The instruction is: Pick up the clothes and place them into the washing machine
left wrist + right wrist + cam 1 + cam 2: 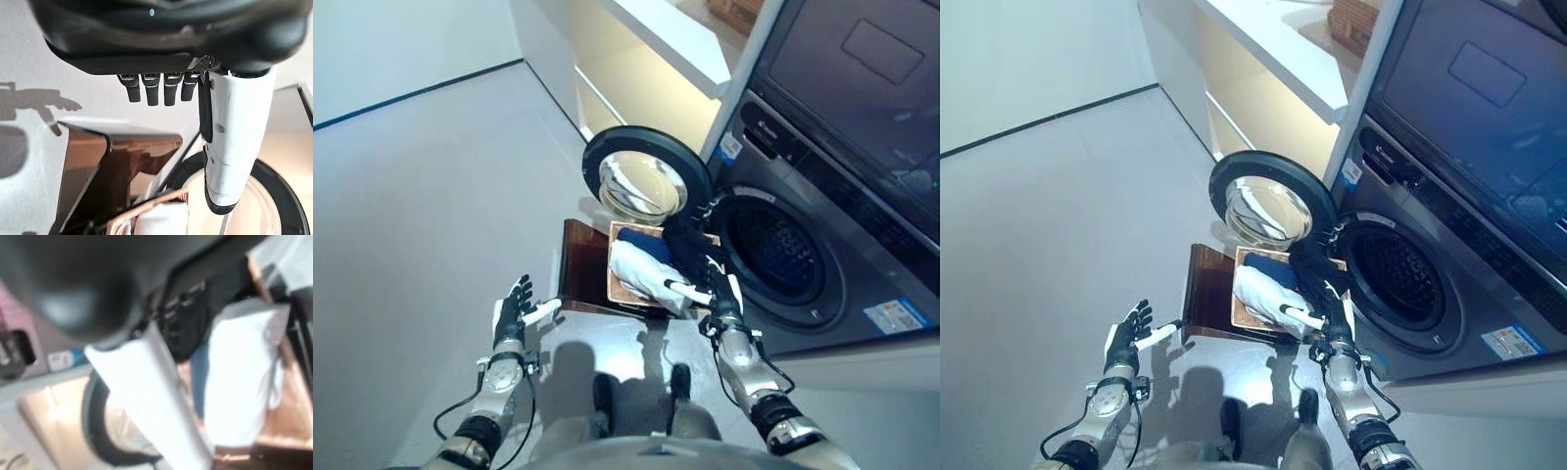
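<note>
A white garment (641, 269), a dark blue one (641, 238) and a black one (685, 243) lie in a copper-coloured basket (619, 294) on a dark brown stand (579, 269). The washing machine (832, 245) is dark grey, its round door (646, 178) black-rimmed with clear glass. The floor (421, 215) is pale grey.

Bright, even light overall; warm glow under the white shelf (666, 44); soft shadows on the grey floor (431, 196); glare on the door glass (641, 184); right wrist view heavily blurred.
</note>
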Motion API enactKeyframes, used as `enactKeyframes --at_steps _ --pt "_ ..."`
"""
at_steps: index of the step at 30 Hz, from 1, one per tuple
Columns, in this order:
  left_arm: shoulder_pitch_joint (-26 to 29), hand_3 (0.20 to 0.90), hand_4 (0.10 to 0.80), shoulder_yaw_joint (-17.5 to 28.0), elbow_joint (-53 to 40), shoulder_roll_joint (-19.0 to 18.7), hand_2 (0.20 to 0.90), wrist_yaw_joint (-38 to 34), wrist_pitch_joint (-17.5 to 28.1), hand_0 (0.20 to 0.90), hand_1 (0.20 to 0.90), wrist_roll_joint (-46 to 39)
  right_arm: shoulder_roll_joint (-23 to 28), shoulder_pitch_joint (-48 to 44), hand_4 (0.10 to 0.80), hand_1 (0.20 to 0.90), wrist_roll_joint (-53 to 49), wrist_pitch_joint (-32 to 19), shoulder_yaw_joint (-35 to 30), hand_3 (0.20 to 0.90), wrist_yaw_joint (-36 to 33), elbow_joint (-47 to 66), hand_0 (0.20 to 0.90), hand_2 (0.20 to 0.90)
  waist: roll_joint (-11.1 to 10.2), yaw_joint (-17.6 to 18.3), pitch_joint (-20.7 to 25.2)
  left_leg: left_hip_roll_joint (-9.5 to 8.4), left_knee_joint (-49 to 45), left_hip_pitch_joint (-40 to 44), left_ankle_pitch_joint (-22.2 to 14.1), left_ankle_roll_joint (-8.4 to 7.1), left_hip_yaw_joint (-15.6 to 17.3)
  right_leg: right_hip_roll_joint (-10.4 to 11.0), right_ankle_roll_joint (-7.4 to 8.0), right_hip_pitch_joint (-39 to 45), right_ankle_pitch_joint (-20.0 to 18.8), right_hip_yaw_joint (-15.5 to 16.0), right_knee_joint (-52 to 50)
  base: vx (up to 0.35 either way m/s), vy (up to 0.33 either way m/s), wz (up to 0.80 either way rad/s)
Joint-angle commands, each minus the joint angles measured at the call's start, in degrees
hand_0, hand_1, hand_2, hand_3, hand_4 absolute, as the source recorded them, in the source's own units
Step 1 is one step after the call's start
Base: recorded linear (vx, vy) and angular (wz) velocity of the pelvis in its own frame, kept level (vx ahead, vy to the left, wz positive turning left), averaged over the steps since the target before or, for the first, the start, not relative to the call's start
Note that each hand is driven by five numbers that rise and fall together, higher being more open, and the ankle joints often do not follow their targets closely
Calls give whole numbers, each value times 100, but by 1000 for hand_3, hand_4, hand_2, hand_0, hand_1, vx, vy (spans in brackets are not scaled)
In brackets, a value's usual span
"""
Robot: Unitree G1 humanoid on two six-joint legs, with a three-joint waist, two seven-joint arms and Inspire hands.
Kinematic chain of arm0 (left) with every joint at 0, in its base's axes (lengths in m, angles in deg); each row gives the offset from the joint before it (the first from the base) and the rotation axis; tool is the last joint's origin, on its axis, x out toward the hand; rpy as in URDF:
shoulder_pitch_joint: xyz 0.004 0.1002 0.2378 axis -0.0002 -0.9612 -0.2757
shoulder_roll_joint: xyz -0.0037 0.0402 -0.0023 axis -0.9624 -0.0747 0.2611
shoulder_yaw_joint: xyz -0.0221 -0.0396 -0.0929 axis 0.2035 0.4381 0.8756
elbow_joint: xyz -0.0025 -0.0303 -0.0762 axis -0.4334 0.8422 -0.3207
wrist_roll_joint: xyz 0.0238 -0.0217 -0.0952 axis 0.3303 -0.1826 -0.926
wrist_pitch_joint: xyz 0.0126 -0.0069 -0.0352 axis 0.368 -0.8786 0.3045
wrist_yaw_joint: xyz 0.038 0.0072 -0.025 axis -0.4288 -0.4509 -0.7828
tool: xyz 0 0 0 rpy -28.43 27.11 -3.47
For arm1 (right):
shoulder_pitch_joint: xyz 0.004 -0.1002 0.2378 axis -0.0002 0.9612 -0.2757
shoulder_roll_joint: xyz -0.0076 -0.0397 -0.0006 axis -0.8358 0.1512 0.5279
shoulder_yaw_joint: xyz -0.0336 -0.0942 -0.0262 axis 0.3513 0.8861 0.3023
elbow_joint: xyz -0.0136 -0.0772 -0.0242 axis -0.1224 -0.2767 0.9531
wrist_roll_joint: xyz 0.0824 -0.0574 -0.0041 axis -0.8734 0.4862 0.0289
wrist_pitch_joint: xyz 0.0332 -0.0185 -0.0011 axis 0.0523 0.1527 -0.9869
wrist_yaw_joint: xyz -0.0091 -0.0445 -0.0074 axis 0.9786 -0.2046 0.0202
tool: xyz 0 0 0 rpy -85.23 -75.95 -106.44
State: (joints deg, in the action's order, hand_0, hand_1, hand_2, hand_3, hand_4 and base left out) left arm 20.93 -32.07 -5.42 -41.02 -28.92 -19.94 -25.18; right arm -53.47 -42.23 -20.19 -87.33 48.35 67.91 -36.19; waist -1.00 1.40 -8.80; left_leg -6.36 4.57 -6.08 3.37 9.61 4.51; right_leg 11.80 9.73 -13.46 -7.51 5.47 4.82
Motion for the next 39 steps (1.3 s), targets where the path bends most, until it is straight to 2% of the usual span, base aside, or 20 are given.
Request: enactKeyframes --at_steps 1,2,3,6,8,9,10,11,14,15,18,19,20,21,22,25,31,35,39 --pt "567 900 800 178 -161 -82 900 -34 563 900 900 -1 252 -602 800 900 101 -389 -138 900 -23 515 900 900 -62 1 -61 213 -457 436 -909 -720 -231 -117 -96 2 -588 -181 -122 188 -205 20" --pt "566 900 800 184 -122 -62 900 -48 553 900 900 -51 265 -579 800 900 119 -372 -134 900 5 548 900 900 -88 12 -44 295 -402 551 -944 -768 -301 -152 -107 -74 -600 -357 -187 240 -278 29" --pt "556 900 800 173 -157 -60 900 -47 565 900 900 -72 287 -583 800 900 126 -372 -131 900 5 544 900 900 -96 8 -52 335 -423 574 -967 -785 -330 -154 -106 -154 -645 -399 -257 185 -223 24" --pt "537 900 800 191 -196 -22 900 -37 553 900 900 -112 359 -540 800 900 160 -373 -141 900 27 597 900 900 -125 -2 -40 411 -479 600 -1025 -867 -426 -192 -128 -109 -424 -291 -369 159 -234 27" --pt "528 900 800 188 -125 64 900 -37 527 900 900 -113 396 -553 800 900 189 -388 -105 900 27 527 900 900 -136 7 42 566 -435 674 -1023 -964 -496 -321 -208 -59 -221 -230 -438 198 -337 50" --pt "545 900 800 176 -39 132 900 -12 569 900 900 -187 461 -526 800 900 237 -426 -87 900 -6 541 900 900 -119 55 89 721 -528 622 -968 -1050 -620 -429 -314 -65 -35 -214 -609 197 -352 62" --pt "544 900 800 176 -39 132 900 -12 569 900 900 -187 461 -526 800 900 237 -426 -87 900 -6 541 900 900 -117 60 92 722 -531 618 -969 -1051 -625 -429 -315 -66 -32 -208 -612 225 -437 70" --pt "514 900 800 169 -78 214 900 32 573 900 900 -202 585 -475 800 900 443 -442 -90 900 -98 446 900 900 -77 85 116 826 -668 542 -890 -1134 -699 -498 -398 -72 145 -103 -728 129 -277 46" --pt "563 900 800 121 -92 257 900 24 590 900 900 -176 695 -482 800 900 732 -407 -52 900 -270 342 900 900 -46 114 107 894 -891 400 -778 -1190 -638 -530 -473 -28 244 7 -781 94 -226 46" --pt "611 900 800 71 -130 303 900 24 590 900 900 -148 808 -490 800 900 848 -388 -69 900 -322 308 900 900 -40 134 78 918 -1060 276 -676 -1202 -384 -534 -507 62 274 129 -727 102 -274 56" --pt "625 900 800 8 -156 335 900 20 609 900 900 -139 879 -525 800 900 834 -377 -100 900 -378 157 900 900 11 114 95 907 -666 168 -484 -1230 -417 -581 -485 116 290 208 -579 21 -117 17" --pt "643 900 800 -27 -153 363 900 -2 609 900 900 -135 905 -565 800 900 805 -366 -115 900 -407 75 900 900 34 99 121 884 -469 20 -391 -1236 -530 -583 -469 130 296 222 -510 5 -59 -1" --pt "706 900 800 -113 -186 374 900 -46 567 900 900 -55 962 -666 800 900 830 -339 -112 900 -499 -81 900 900 18 59 97 721 -449 -384 -294 -1229 -779 -579 -466 141 249 210 -436 4 -59 -1" --pt "707 900 800 -113 -186 374 900 -47 566 900 900 -55 962 -668 800 900 830 -340 -112 900 -499 -83 900 900 18 62 97 719 -461 -391 -300 -1228 -781 -577 -465 141 250 213 -437 34 -50 -17" --pt "650 900 800 -111 -292 336 900 -14 526 900 900 -17 947 -693 800 900 966 -261 -95 900 -565 -155 900 900 34 62 122 733 -343 -302 -314 -1188 -620 -632 -477 168 220 200 -373 29 -7 -13" --pt "658 900 800 -103 -217 321 900 -64 494 900 900 61 951 -815 800 900 1206 -136 -33 900 -673 -317 900 900 66 42 153 743 -156 -203 -275 -1181 -565 -649 -459 184 166 152 -251 26 40 -25" --pt "684 900 800 45 -200 216 900 -122 480 900 900 40 874 -1136 800 900 1112 49 -42 900 -713 -832 900 900 166 44 -27 643 14 -199 -230 -1132 -442 -588 -400 47 27 -17 -202 -31 96 -22" --pt "716 900 800 -25 -306 232 900 -93 520 900 900 15 834 -1310 800 900 999 82 61 900 -600 -1045 900 900 210 22 -154 584 29 -293 -207 -1088 -434 -522 -376 -75 -83 -107 -157 -36 84 -8" --pt "914 900 800 -185 -343 304 900 -42 530 900 900 -5 796 -1790 800 900 780 164 190 900 -548 -1912 900 900 302 -32 -278 509 43 -534 -157 -1097 -412 -434 -333 -280 -264 -77 -33 -43 70 2"
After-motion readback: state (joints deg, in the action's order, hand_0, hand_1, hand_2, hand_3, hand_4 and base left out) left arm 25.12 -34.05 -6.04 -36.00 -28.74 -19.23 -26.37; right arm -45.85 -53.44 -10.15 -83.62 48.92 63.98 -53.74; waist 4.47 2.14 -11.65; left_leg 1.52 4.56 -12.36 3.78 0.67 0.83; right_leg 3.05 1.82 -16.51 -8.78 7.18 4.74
